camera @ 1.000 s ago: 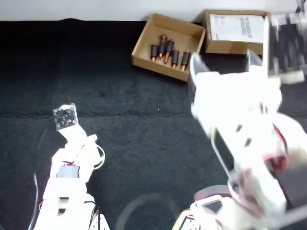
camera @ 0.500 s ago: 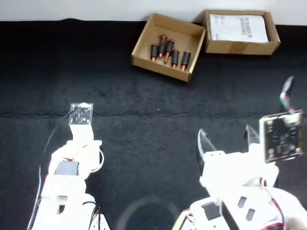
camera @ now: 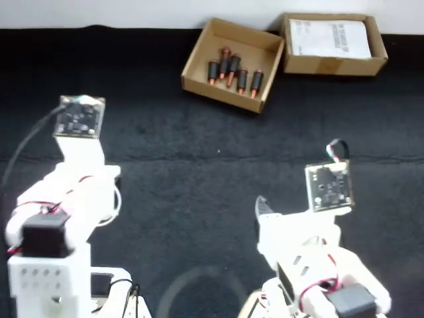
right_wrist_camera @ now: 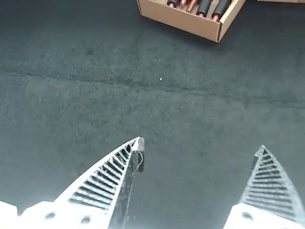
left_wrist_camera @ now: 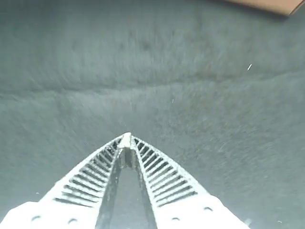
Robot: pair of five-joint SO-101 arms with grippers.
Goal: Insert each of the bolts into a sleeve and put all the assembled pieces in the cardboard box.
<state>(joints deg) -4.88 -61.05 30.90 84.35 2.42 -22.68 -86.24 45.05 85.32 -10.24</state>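
Observation:
The open cardboard box [camera: 199, 63] sits at the far middle of the black mat. Several black sleeves with copper bolts [camera: 233, 69] lie side by side in it. My right wrist view has the box's near wall [right_wrist_camera: 183, 19] and the ends of the pieces [right_wrist_camera: 206, 5] far ahead. My right gripper [right_wrist_camera: 200, 149] is open and empty over bare mat near the front right; one fingertip [camera: 261, 205] shows from above. My left gripper [left_wrist_camera: 126, 140] is shut with nothing in it, raised over the mat on the left, under its camera board [camera: 79, 116].
A second cardboard box [camera: 331, 63] with a white sheet [camera: 329, 38] in it stands at the far right, touching the first box. A corner of cardboard [left_wrist_camera: 267, 4] peeks in at the edge of the left wrist view. The mat's far edge [camera: 132, 28] meets a white wall.
My right arm has pulled back from beside the box to the near right of the mat. My left arm has risen, its camera board moving up higher over the mat.

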